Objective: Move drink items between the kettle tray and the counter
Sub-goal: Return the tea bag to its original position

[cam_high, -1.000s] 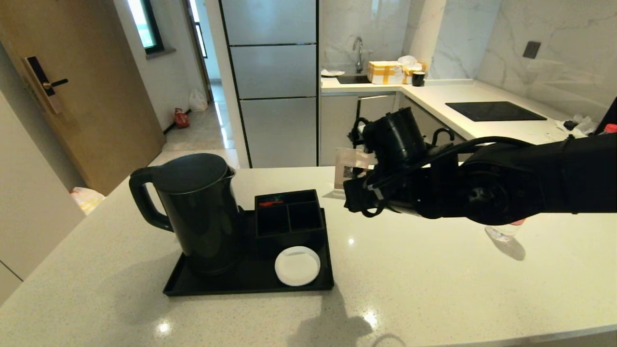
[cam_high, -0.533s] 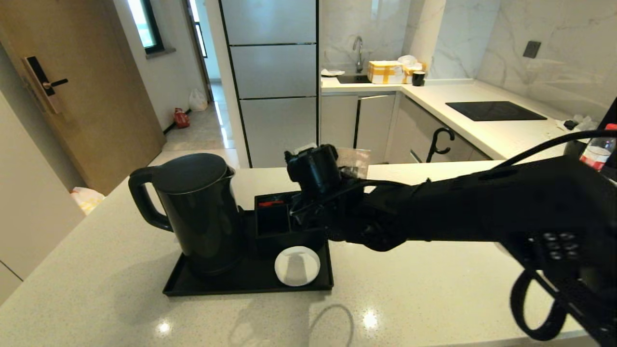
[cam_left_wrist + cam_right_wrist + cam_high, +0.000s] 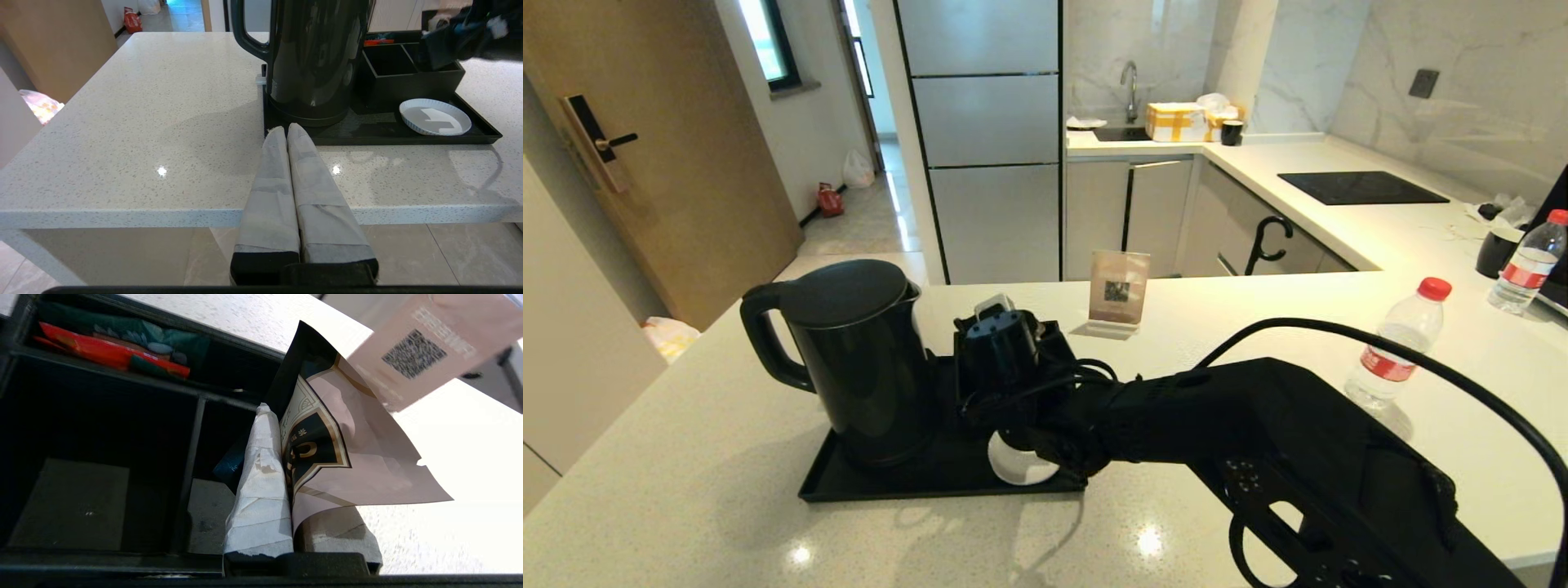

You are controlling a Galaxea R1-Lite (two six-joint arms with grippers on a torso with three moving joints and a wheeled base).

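My right pincer [image 3: 286, 473] clenched on tea sachet [image 3: 347, 457], above compartment box [image 3: 1013, 359] on kettle tray [image 3: 890, 482]. Drop pending. Water bottle [image 3: 1392, 347] on counter [image 3: 1258, 457]. Left pincer [image 3: 288, 132] closed, parked.

Head camera looks down across the counter [image 3: 727, 506]; both wrist cameras share its black compartment box [image 3: 402, 71], right closest.

We can read no words: the upright card [image 3: 1117, 292] at upper centre shows a QR code; the tea sachet [image 3: 327, 445] label lettering stays illegible.
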